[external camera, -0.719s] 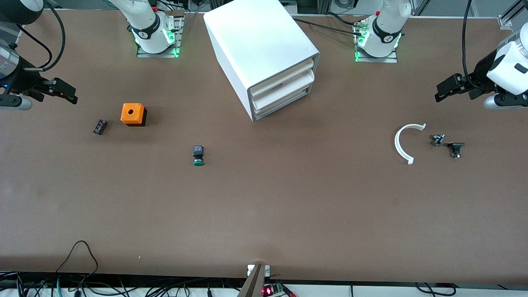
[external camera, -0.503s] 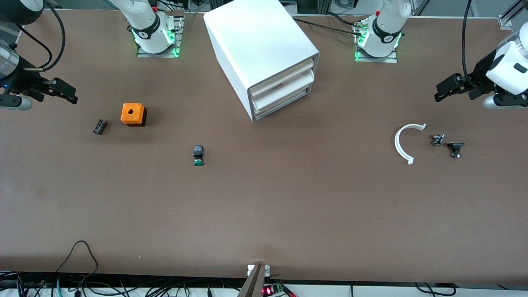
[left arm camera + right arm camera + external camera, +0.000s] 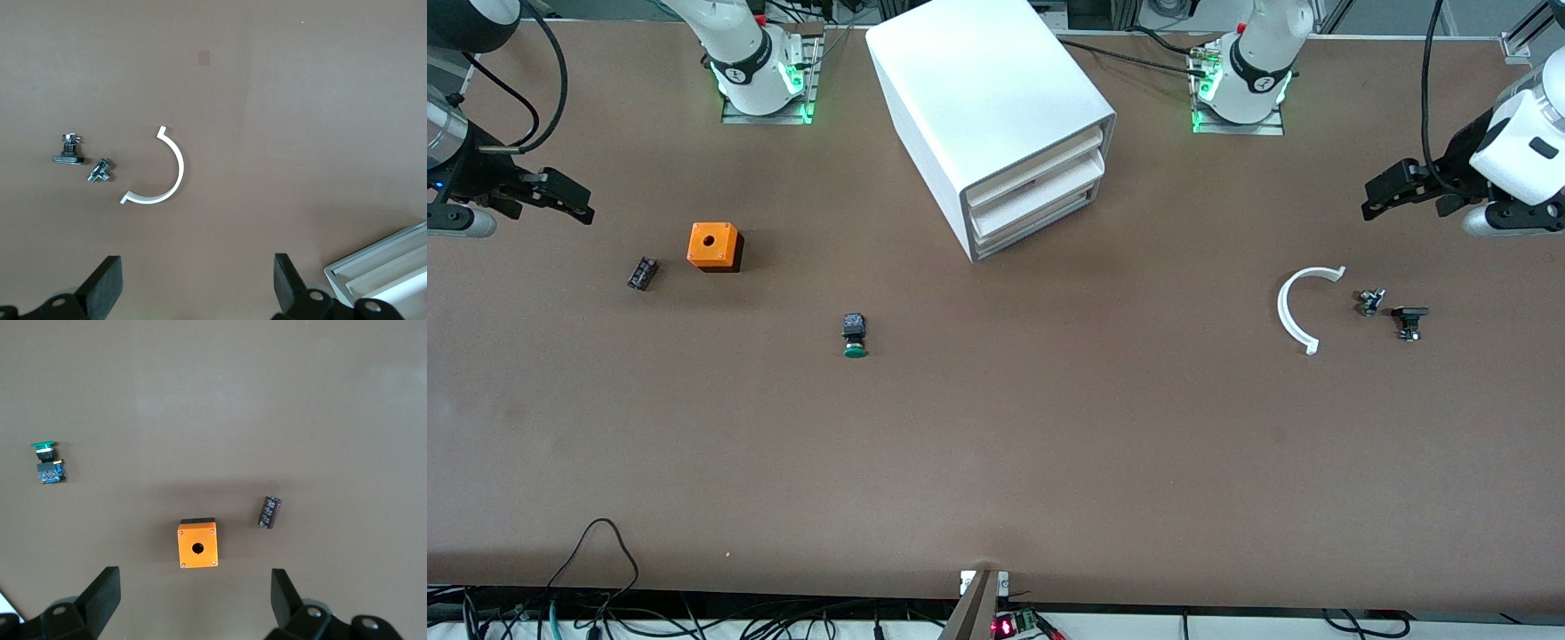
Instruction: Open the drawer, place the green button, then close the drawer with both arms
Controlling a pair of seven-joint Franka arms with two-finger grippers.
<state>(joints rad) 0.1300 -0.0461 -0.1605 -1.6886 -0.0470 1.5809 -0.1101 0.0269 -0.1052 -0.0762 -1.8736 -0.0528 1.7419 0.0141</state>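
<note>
Round green-capped button [image 3: 855, 336] lies on matte brown table [image 3: 996, 444].

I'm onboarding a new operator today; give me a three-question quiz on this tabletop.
1. True or false: the drawer is shut.
2. Which lies nearer the front camera: A) the button B) the orange cube?
3. Fill in: both end effectors hang with fingers ____, the left end effector over the table by the white arc, the right end effector near the orange cube.

Key: 1 true; 2 A; 3 open.
</note>
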